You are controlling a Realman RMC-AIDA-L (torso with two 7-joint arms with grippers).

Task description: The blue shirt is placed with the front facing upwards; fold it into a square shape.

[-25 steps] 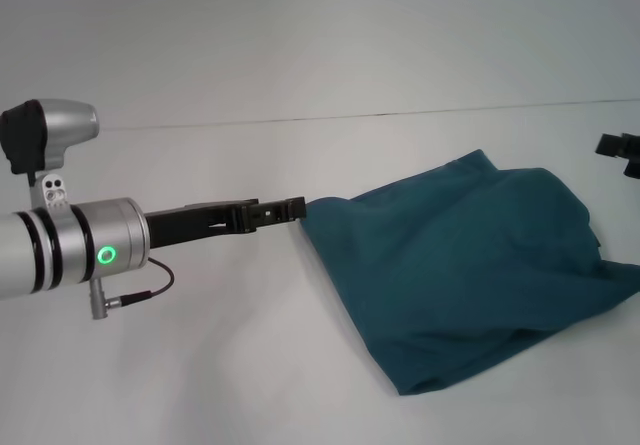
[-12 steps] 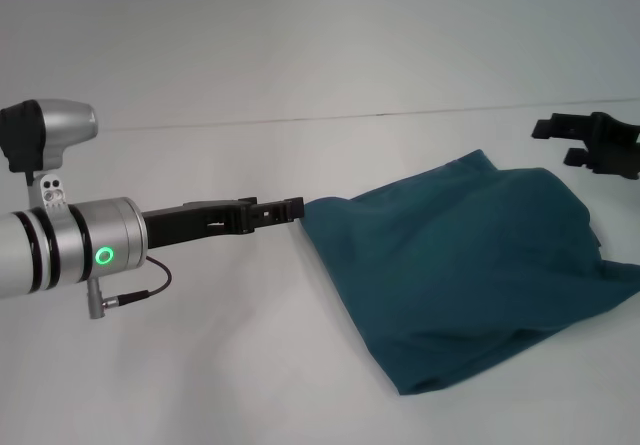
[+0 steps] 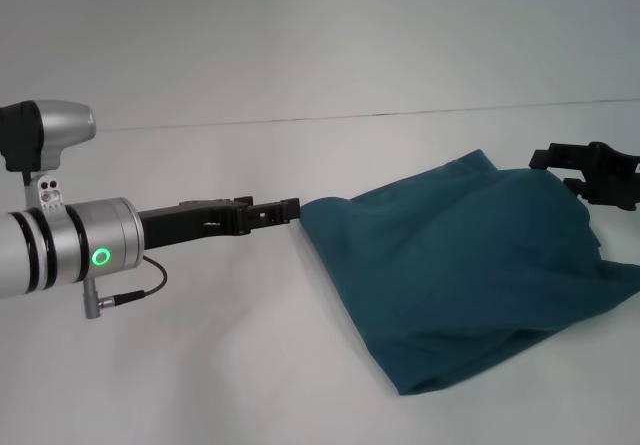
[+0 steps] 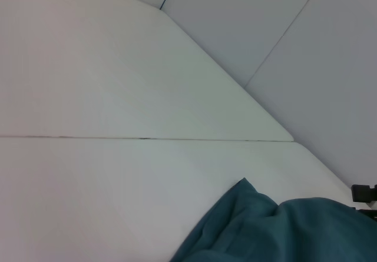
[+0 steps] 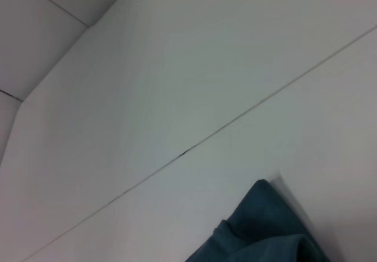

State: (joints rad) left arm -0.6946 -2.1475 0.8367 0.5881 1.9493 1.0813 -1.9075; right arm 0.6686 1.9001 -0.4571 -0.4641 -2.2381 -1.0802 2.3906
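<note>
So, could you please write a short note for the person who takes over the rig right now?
Left gripper: at the left edge of the blue shirt, low over the table; open, not holding the cloth.
Right gripper: open, at the shirt's far right corner, not holding.
Shirt: a rumpled, roughly folded heap on the right side of the table, plain side up.
Done: partly folded.
Left: flatten it and square the edges.

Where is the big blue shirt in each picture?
Head view: the crumpled dark teal-blue cotton shirt fills the lower right.
Left wrist view: it sits at the bottom right.
Right wrist view: it peeks in at the bottom edge.
Shared landmark: its pointed far corner.
</note>
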